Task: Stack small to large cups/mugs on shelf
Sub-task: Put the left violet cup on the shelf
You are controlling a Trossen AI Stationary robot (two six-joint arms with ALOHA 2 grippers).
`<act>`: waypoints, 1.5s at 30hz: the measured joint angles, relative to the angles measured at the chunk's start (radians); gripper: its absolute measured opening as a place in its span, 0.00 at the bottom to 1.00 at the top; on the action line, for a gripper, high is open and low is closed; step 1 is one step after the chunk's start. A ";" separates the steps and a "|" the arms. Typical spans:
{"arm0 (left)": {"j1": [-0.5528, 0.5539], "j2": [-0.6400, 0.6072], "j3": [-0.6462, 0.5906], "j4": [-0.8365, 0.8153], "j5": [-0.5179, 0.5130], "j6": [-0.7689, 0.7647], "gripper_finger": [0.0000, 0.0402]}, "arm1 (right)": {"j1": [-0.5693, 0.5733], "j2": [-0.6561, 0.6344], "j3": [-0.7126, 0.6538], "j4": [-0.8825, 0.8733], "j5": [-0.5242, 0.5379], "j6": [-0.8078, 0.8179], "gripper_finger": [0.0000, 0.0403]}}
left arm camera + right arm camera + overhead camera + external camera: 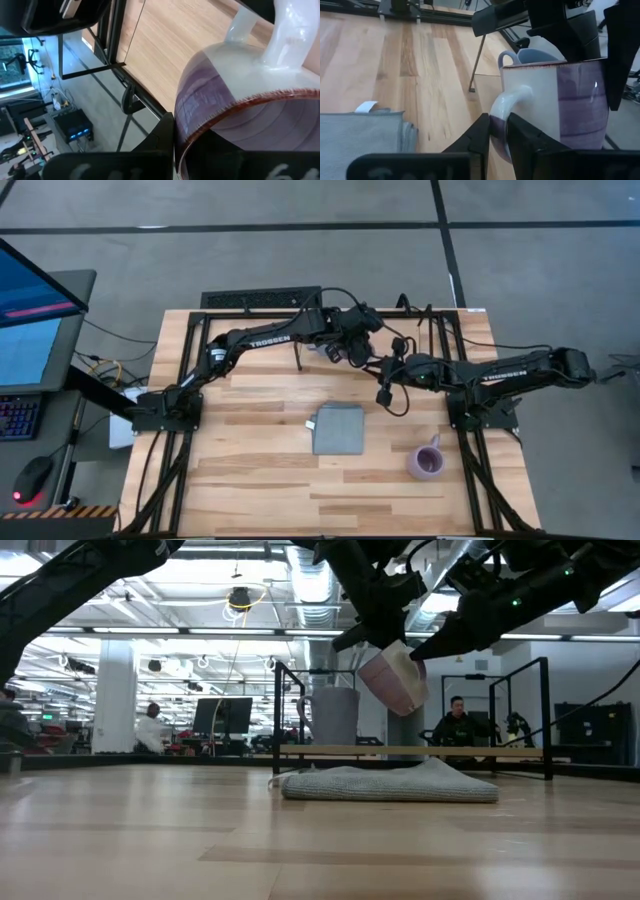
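Your grey cloth (388, 784) lies nearest on the wooden tabletop (150, 830) | blue mug (334, 716) on shelf (410, 751) | purple mug (396, 678) aloft, left gripper (338, 348) clamped on rim, right gripper (497, 131) pinching handle | 1 purple mug (428, 461) right | people (455, 723) behind.

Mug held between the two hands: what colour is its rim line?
Thin reddish-brown line on the white and purple ceramic mug; clearest in the left wrist view.
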 joint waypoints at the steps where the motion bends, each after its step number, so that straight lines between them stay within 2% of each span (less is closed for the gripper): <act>1: -0.001 0.000 0.000 -0.001 0.000 0.000 0.01 | 0.000 0.000 0.000 0.000 -0.007 0.000 0.19; 10: -0.005 0.000 0.000 0.005 -0.006 0.013 0.01 | 0.000 0.000 0.000 -0.002 -0.014 0.001 0.18; 18: -0.006 0.000 0.000 0.005 -0.007 0.027 0.01 | 0.000 0.000 0.000 -0.003 -0.024 -0.003 0.08; 32: -0.006 0.000 0.000 -0.001 -0.007 0.025 0.01 | 0.000 0.001 0.000 0.003 -0.024 -0.005 0.08; 40: -0.006 -0.002 0.002 -0.031 -0.017 0.007 0.01 | -0.010 0.002 0.000 0.025 -0.033 0.075 0.08; 45: -0.006 -0.003 0.002 -0.056 -0.028 0.007 0.01 | -0.015 0.015 0.000 0.044 -0.025 0.146 0.04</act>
